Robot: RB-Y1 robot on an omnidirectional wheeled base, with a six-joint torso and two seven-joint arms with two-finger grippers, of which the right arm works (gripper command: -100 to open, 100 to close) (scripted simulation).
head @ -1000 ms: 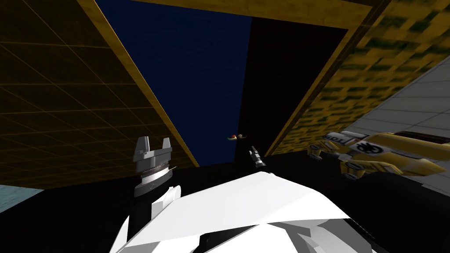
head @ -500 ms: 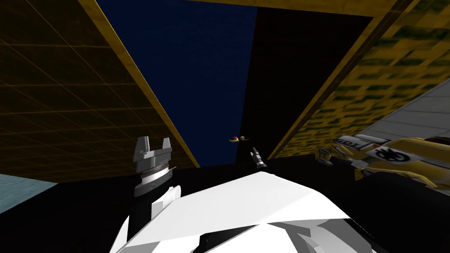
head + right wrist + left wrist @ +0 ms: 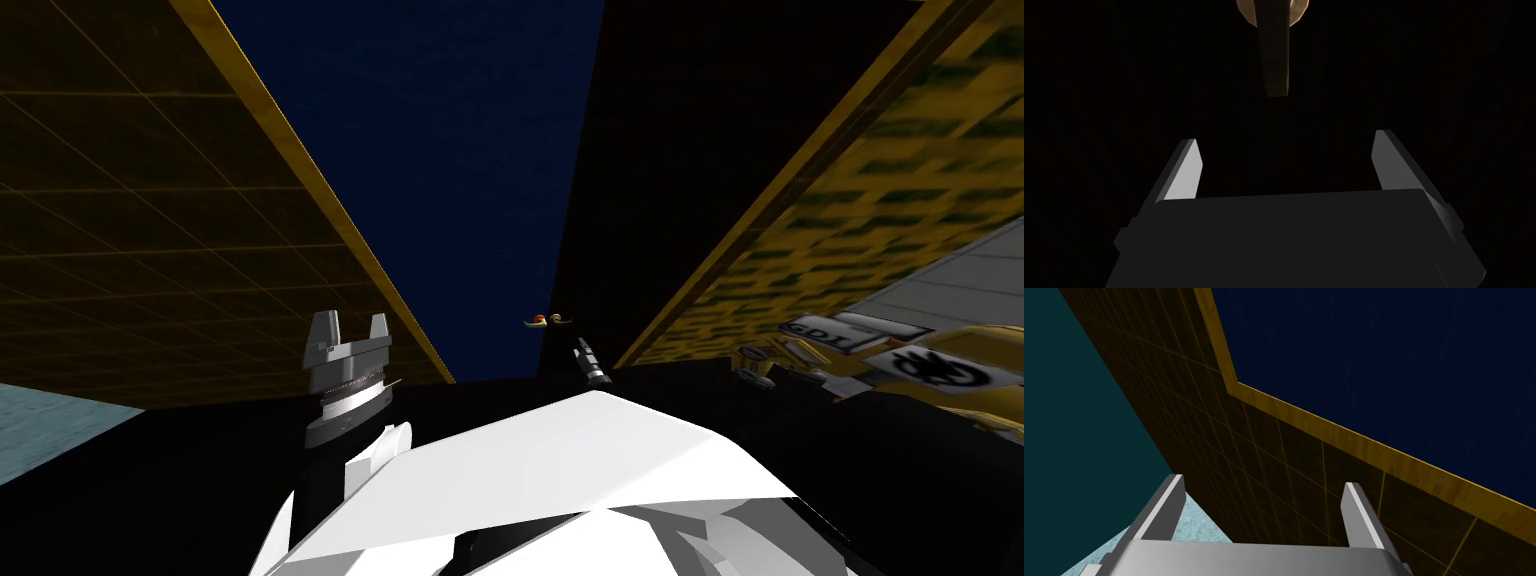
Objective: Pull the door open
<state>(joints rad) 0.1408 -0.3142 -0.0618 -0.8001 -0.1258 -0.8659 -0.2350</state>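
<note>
The door (image 3: 440, 180) has two leaves in a yellow frame (image 3: 300, 190), a dark blue one on the left and a near-black one on the right. A small lever handle (image 3: 546, 320) sits where they meet. My right gripper (image 3: 585, 355) hangs just below and right of the handle. In the right wrist view the gripper (image 3: 1286, 140) is open, and the brown lever (image 3: 1274, 55) lies ahead of the fingertips, untouched, against black. My left gripper (image 3: 350, 322) stands open by the frame's left side, and in its wrist view the gripper (image 3: 1264, 484) holds nothing.
Dark tiled wall (image 3: 130, 230) flanks the door on the left and a yellow patterned wall (image 3: 850, 200) on the right. A yellow toy-like vehicle with black and white labels (image 3: 900, 365) lies low on the right in front of a grey wall (image 3: 960, 280). A pale blue wall (image 3: 40, 430) shows at the left.
The whole head view has shifted by my own move: the doorway looms larger and the yellow vehicle slides right. The right gripper stays just below the handle. The left arm holds its pose.
</note>
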